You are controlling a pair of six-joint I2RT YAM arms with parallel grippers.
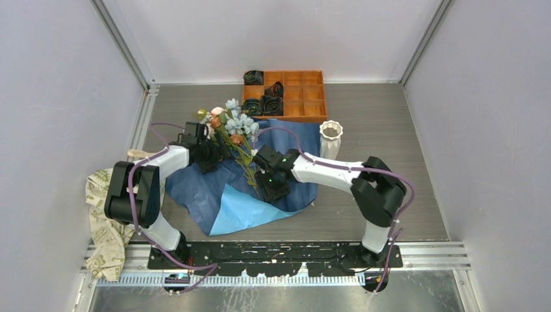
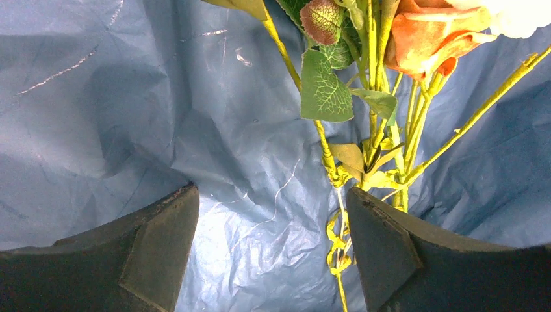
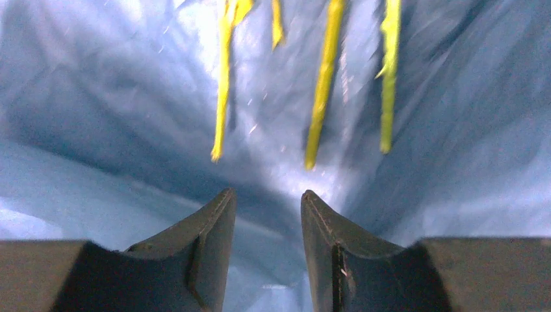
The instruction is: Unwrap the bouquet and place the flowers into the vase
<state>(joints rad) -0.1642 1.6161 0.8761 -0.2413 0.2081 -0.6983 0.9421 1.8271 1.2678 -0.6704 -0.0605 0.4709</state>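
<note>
Blue paper (image 2: 97, 97) underlies spread left gripper (image 2: 271, 195), half-parted right gripper (image 3: 268, 195); vase (image 1: 330, 140) shows only overhead.

Flowers (image 1: 232, 127) on blue paper (image 1: 195, 188); vase (image 1: 331, 138) upright

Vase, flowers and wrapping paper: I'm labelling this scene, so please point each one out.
vase (image 1: 330, 147): top view, ribbed white wall.
flowers (image 1: 242, 123): top view, pale blue blooms.
wrapping paper (image 1: 192, 188): top view, bare dark blue area left of the stems.
</note>
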